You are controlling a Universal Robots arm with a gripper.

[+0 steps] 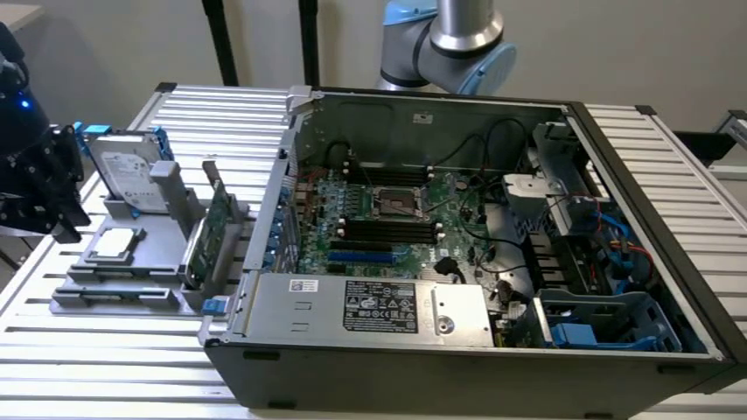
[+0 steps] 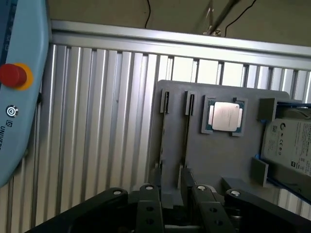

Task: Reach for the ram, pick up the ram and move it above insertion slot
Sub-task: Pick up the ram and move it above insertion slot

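Observation:
The ram (image 1: 206,238) is a narrow green board standing on its edge in a slot of the grey holder (image 1: 129,293), just outside the open computer case. In the wrist view the ram (image 2: 187,136) appears edge-on as a thin dark line in that holder (image 2: 218,155). My gripper (image 1: 52,223) hangs at the exterior view's far left, beside the holder and apart from the ram. Seen from the wrist, the gripper (image 2: 175,196) is open, its black fingers (image 2: 148,206) spread on either side of the slot's near end with nothing held. The insertion slots (image 1: 391,229) lie on the motherboard inside the case.
The holder also carries a silver hard drive (image 1: 122,175) and a processor chip (image 2: 226,116). The open computer case (image 1: 467,359) takes up the middle and right of the slatted metal table (image 1: 117,359). A blue pendant with a red button (image 2: 14,75) lies beside the holder.

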